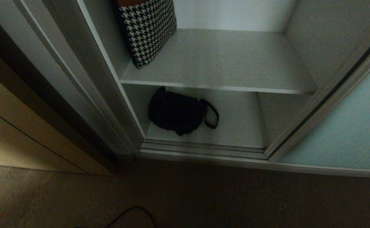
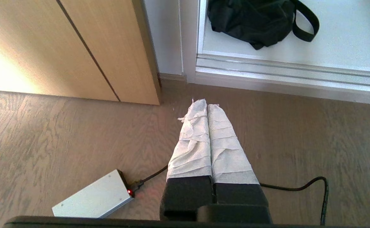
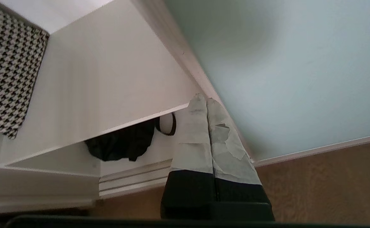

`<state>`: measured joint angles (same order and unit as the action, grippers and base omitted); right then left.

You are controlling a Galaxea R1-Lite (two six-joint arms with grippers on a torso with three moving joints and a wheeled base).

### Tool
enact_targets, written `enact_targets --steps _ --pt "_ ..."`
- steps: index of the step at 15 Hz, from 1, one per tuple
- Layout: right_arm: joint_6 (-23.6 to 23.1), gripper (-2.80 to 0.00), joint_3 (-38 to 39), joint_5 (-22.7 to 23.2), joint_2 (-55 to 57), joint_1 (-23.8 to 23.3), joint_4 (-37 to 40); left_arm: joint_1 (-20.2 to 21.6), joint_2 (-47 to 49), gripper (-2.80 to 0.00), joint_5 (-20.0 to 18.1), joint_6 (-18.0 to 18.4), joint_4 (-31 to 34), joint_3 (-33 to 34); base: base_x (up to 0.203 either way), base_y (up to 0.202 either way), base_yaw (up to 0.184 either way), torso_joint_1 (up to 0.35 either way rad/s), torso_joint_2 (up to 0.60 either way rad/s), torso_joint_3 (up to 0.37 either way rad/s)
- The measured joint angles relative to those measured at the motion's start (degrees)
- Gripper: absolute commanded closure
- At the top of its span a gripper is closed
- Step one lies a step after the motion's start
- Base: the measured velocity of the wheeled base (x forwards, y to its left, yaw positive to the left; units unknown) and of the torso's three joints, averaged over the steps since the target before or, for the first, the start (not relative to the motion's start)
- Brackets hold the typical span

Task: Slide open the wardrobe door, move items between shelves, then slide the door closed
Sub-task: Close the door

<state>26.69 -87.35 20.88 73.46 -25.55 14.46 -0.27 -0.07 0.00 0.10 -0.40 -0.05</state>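
Note:
The wardrobe stands open, its pale teal sliding door pushed to the right. A black fabric bundle with a strap loop lies on the bottom shelf, under the upper shelf. The bundle also shows in the left wrist view, and the bundle in the right wrist view. My right gripper is shut and empty, pointing at the door's frame edge beside the door. My left gripper is shut and empty, hanging over the wooden floor. Neither arm shows in the head view.
A houndstooth cushion leans at the upper shelf's left end. A beige wooden cabinet stands left of the wardrobe. The door track runs along the wardrobe's foot. A grey box with a black cable lies on the floor.

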Motion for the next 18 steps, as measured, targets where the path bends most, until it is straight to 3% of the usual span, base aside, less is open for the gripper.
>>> enact_targets --steps 6,13,18 --pt "-0.2 0.00 0.7 -0.5 1.1 4.7 -1.9 0.0 0.0 0.00 0.0 0.0 0.0 0.0 0.000 0.000 0.000 0.000 0.00 0.000" --pt "0.0 0.00 1.7 0.9 1.3 0.3 -3.0 0.0 0.0 0.00 0.0 0.0 0.0 0.0 0.000 0.000 0.000 0.000 0.00 0.000" --pt "1.1 0.00 1.8 0.9 3.3 0.2 -5.6 0.0 0.0 0.00 0.0 0.0 0.0 0.0 0.000 0.000 0.000 0.000 0.00 0.000"
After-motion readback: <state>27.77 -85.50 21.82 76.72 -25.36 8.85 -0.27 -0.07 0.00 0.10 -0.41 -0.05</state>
